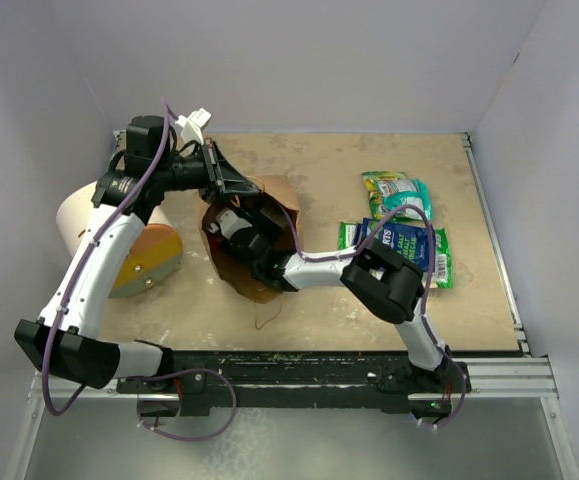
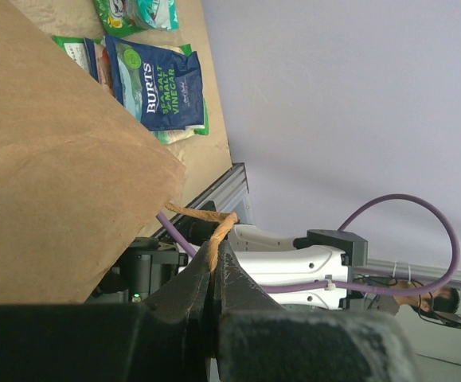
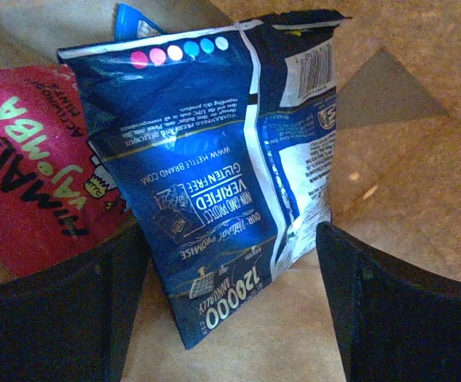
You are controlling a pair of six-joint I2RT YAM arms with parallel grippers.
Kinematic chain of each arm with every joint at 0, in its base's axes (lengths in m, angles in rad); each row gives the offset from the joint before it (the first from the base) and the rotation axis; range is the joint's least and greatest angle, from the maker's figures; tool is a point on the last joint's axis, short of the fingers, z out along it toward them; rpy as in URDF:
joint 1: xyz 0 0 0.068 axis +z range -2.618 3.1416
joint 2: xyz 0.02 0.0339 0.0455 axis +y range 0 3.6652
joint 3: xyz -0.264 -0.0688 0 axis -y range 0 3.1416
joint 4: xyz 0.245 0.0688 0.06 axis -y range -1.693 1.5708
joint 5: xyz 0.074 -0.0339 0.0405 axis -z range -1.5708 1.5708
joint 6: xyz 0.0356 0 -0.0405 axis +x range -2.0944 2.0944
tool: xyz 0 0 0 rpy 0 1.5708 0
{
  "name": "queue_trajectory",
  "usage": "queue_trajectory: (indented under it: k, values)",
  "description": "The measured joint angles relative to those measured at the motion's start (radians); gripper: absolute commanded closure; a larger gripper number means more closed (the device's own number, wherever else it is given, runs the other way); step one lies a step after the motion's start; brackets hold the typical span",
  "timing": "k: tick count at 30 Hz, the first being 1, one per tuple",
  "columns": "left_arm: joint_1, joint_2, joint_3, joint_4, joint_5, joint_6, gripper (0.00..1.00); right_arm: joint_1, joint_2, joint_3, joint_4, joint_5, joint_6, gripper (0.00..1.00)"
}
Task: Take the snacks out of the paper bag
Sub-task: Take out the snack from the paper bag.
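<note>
top view: brown kraft paper bag [image 1: 249,288] sits on the tan table [image 1: 319,310], a bit left of centre. left gripper [image 1: 219,182] is at the bag's far edge, w/ the left arm arching over from the near-left corner. right gripper [image 1: 237,228] is down inside the bag, tips hidden from up here. just left of the bag lies a white cylinder with an orange-yellow round end [image 1: 139,262]. to the right, well apart from the bag, 3 snacks are out on the table: a teal and green-yellow shiny packet [image 1: 397,195] at the far side, and nearer, a dark blue shiny packet [image 1: 401,245] lying on a green-edged packet [image 1: 441,262].

left wrist view: left gripper [image 2: 214,253] has its jaws pinched tight on the bag's thin twisted paper loop handle [image 2: 206,216]. bag wall [image 2: 55,159] fills the left of frame. past it is the dark blue packet [image 2: 162,83] w/ white lettering, atop the green-edged one [image 2: 71,52], w/ the teal packet [image 2: 142,12] at the top edge.

right wrist view: inside the bag. right gripper [image 3: 230,239] has its jaws spread wide, nothing clamped. a second dark blue packet with a white panel [image 3: 206,159] stands tilted between the fingers [image 3: 405,318], leaning over a red-pink packet [image 3: 39,183] to its left. can't tell if either finger touches it.
</note>
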State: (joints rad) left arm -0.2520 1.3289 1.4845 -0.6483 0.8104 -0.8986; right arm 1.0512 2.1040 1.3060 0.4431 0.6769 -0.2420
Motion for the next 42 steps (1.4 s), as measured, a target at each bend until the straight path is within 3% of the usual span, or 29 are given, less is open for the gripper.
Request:
queue_trajectory:
  k: [4, 7, 9, 10, 19, 33, 42]
  values:
    - [-0.004, 0.000, 0.008, -0.005, 0.000, 0.001, 1.00, -0.014, 0.020, 0.025, -0.019, 0.013, -0.001, 0.49]
    - [-0.005, 0.000, 0.019, -0.010, -0.001, 0.002, 1.00, -0.020, 0.023, 0.040, -0.027, 0.012, -0.011, 0.83]
    - [-0.005, 0.000, 0.023, -0.013, -0.003, 0.002, 1.00, -0.023, 0.023, 0.045, -0.027, 0.013, -0.015, 0.98]
    - [-0.005, 0.000, 0.023, -0.012, -0.003, 0.001, 1.00, -0.024, 0.023, 0.045, -0.027, 0.014, -0.015, 1.00]
    - [-0.005, -0.009, 0.023, -0.011, -0.007, 0.000, 1.00, -0.022, -0.064, 0.000, -0.047, -0.027, -0.046, 1.00]
    - [-0.011, -0.014, 0.022, 0.010, -0.003, -0.007, 1.00, 0.016, -0.624, -0.400, -0.063, -0.517, 0.048, 1.00]
    - [-0.011, -0.014, 0.022, 0.010, -0.005, 0.000, 1.00, 0.020, -0.950, -0.432, -0.164, -0.600, 0.101, 1.00]
